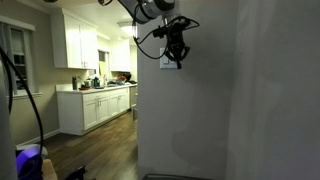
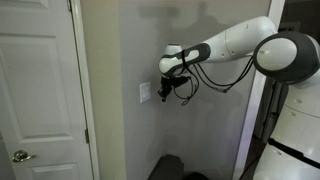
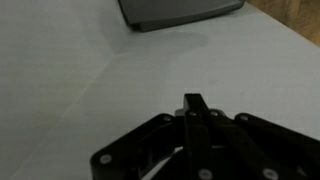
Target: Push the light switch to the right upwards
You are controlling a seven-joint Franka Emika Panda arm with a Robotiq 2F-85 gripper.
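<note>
Up on the grey wall (image 2: 120,60), the light switch (image 2: 146,93) is a small white plate, seen in both exterior views (image 1: 165,62). The gripper (image 2: 162,91) sits at the plate's right edge, though whether it touches cannot be told. Its fingers (image 3: 194,104) are pressed together into one dark tip with nothing between them, which only the wrist view makes plain. Storage shows in just an exterior view: the white cabinets (image 1: 78,42) above and below a counter (image 1: 95,91) have their doors closed, so their contents are hidden. The items standing on the counter are too small to name. A white door (image 2: 40,90) with a lever handle stands just beside the wall in an exterior view, which also shows the white arm (image 2: 245,42) reaching in toward the switch. The wrist view shows bare wall past the gripper, a dark grey object (image 3: 180,12) at its top edge, and a corner of wood floor (image 3: 295,15).
</note>
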